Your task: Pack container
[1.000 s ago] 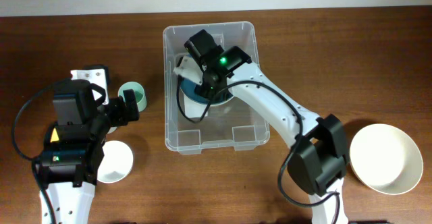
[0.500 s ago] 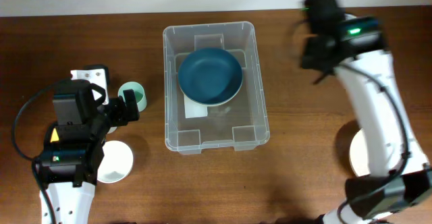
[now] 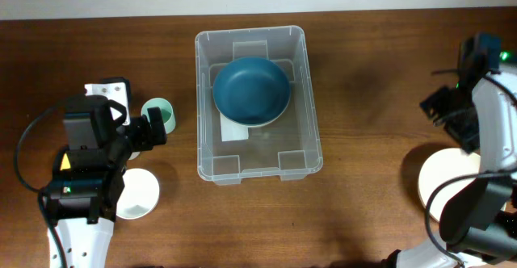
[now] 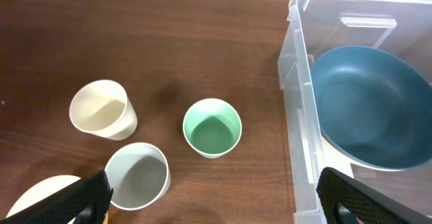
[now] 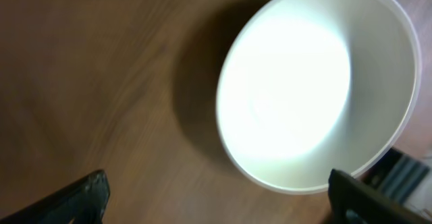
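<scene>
The container [image 3: 313, 98] is a large clear bin at the table's middle, and a dark blue bowl [image 3: 251, 90] lies in its far half. The left wrist view shows the container's left wall [image 4: 297, 116] and the blue bowl [image 4: 368, 109] inside. My left gripper [image 3: 157, 131] hovers left of the bin beside a green cup [image 3: 159, 112], open and empty [image 4: 219, 200]. My right gripper [image 3: 452, 119] is at the far right edge, above a large white bowl [image 3: 452, 187]. The right wrist view, blurred, shows it open and empty [image 5: 229, 200] over that white bowl [image 5: 317, 89].
Left of the bin stand the green cup [image 4: 212, 127], a cream cup [image 4: 101, 109] and a pale grey cup [image 4: 137, 175]. A white bowl [image 3: 133, 191] lies partly under my left arm.
My right arm has swung out of the container to the far right, leaving the blue bowl inside, and its jaws have opened. The left arm has not moved.
</scene>
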`<action>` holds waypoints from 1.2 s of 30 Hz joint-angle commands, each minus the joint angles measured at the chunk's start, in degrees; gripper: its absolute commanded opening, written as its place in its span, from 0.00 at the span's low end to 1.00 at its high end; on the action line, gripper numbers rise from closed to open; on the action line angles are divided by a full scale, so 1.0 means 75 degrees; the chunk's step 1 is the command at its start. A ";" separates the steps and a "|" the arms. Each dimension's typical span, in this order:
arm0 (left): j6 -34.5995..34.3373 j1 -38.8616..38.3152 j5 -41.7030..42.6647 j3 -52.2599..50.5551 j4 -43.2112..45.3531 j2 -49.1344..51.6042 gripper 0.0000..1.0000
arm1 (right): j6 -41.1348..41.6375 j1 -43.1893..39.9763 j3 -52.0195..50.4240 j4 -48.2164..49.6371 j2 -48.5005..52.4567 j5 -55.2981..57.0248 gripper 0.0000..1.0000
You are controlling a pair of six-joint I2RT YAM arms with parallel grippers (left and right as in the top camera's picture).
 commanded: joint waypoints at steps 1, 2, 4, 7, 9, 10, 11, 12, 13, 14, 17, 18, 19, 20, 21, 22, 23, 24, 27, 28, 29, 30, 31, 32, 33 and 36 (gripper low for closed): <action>-0.0047 0.0032 0.0035 0.0160 -0.0003 0.0026 0.99 | 0.0096 -0.0201 -0.1110 0.0513 0.0032 -0.0163 0.99; -0.0047 0.0032 0.0035 0.0160 -0.0003 0.0026 0.99 | 0.0096 -0.0201 -0.1440 0.0801 0.0032 -0.0157 0.99; -0.0047 0.0032 0.0035 0.0160 -0.0003 0.0029 0.99 | 0.0096 -0.0201 -0.2159 0.1478 0.0032 -0.0157 0.99; -0.0047 0.0032 0.0035 0.0160 -0.0006 0.0026 0.99 | 0.0099 -0.0201 -0.2862 0.2200 0.0032 -0.0157 0.99; -0.0047 0.0032 0.0035 0.0160 -0.0006 0.0026 0.99 | 0.0099 -0.0201 -0.3174 0.2576 0.0032 -0.0157 0.99; -0.0047 0.0032 0.0035 0.0160 -0.0006 0.0026 0.99 | 0.0096 -0.0201 -0.3261 0.2693 0.0032 -0.0154 0.99; -0.0047 0.0032 0.0035 0.0160 -0.0006 0.0026 0.99 | 0.0096 -0.0201 -0.3381 0.2876 0.0032 -0.0137 1.00; -0.0047 0.0032 0.0035 0.0160 -0.0006 0.0026 0.99 | 0.0096 -0.0201 -0.3450 0.2996 0.0032 -0.0128 0.99; -0.0047 0.0032 0.0035 0.0160 -0.0006 0.0029 0.99 | 0.0093 -0.0201 -0.3497 0.3089 0.0032 -0.0125 0.98; -0.0047 0.0032 0.0035 0.0160 -0.0006 0.0026 1.00 | 0.0093 -0.0201 -0.3582 0.3238 0.0032 -0.0099 0.97; -0.0047 0.0032 0.0035 0.0160 -0.0029 0.0026 0.99 | 0.0093 -0.0201 -0.3748 0.3459 0.0032 0.0073 0.94; -0.0047 0.0032 0.0035 0.0160 -0.0050 0.0026 0.99 | 0.0096 -0.0201 -0.3789 0.3509 0.0032 0.0070 0.92; -0.0047 0.0032 0.0035 0.0160 -0.0070 0.0026 0.99 | 0.0093 -0.0201 -0.3824 0.3541 0.0032 0.0073 0.86; -0.0047 0.0032 0.0032 0.0160 -0.0093 0.0026 0.99 | 0.0096 -0.0201 -0.3850 0.3561 0.0032 0.0079 0.81; -0.0047 0.0032 0.0032 0.0160 -0.0114 0.0026 0.99 | 0.0096 -0.0201 -0.3867 0.3590 0.0032 0.0076 0.76; -0.0047 0.0032 0.0032 0.0160 -0.0117 0.0026 1.00 | 0.0096 -0.0201 -0.3876 0.3605 0.0032 0.0073 0.69; -0.0047 0.0032 0.0032 0.0160 -0.0119 0.0026 0.99 | 0.0096 -0.0201 -0.3879 0.3622 0.0032 0.0076 0.57; -0.0047 0.0032 0.0032 0.0160 -0.0119 0.0026 0.99 | 0.0096 -0.0201 -0.3879 0.3625 0.0032 0.0073 0.53; -0.0047 0.0032 0.0035 0.0160 -0.0119 0.0026 0.99 | 0.0093 -0.0201 -0.3879 0.3622 0.0032 0.0073 0.44; -0.0047 0.0032 0.0032 0.0160 -0.0119 0.0026 0.99 | 0.0093 -0.0201 -0.3879 0.3622 0.0032 0.0073 0.41; -0.0047 0.0032 0.0032 0.0160 -0.0117 0.0026 0.99 | 0.0093 -0.0201 -0.3879 0.3622 0.0032 0.0073 0.36; -0.0047 0.0032 0.0032 0.0160 -0.0117 0.0026 1.00 | 0.0093 -0.0201 -0.3879 0.3622 0.0032 0.0073 0.29; -0.0047 0.0032 0.0032 0.0160 -0.0117 0.0026 1.00 | 0.0093 -0.0201 -0.3879 0.3622 0.0032 0.0073 0.21; -0.0047 0.0032 0.0035 0.0160 -0.0117 0.0029 0.99 | 0.0093 -0.0201 -0.3879 0.3622 0.0032 0.0073 0.15; -0.0047 0.0032 0.0032 0.0160 -0.0117 0.0026 0.99 | 0.0093 -0.0201 -0.3879 0.3625 0.0032 0.0073 0.11; -0.0047 0.0032 0.0032 0.0160 -0.0117 0.0026 0.99 | 0.0093 -0.0201 -0.3876 0.3681 0.0032 0.0070 0.04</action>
